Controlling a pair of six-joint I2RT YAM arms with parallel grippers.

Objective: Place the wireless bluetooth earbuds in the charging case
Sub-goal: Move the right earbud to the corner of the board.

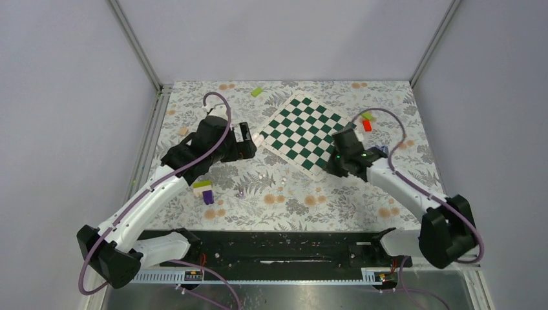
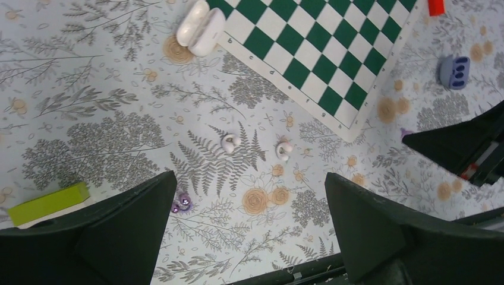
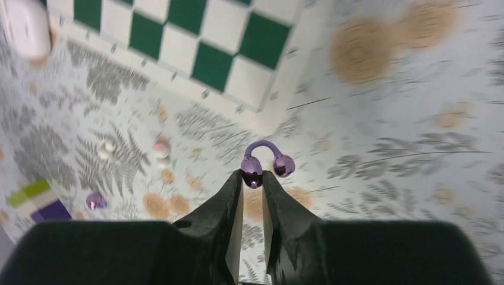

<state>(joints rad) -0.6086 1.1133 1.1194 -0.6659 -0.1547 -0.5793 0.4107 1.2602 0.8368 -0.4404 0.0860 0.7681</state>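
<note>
While holding the left gripper [image 2: 249, 177] spread wide over two tiny glossy white earbuds [image 2: 230, 141] on floral cloth [image 2: 89, 136], is not yet at pick-up; pinches a purple beaded hoop [image 3: 264, 155] in the right gripper [image 3: 252, 177]. Next, probably: grip one bud for the white oval plastic charging case [image 2: 201, 28] beside the green-white chessboard [image 2: 309, 47].

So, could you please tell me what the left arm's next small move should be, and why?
Probably lower the open left gripper onto one earbud. It and the other earbud lie loose on the cloth just ahead of it, outside the charging case, while the right gripper is busy pinching a purple clip.
</note>
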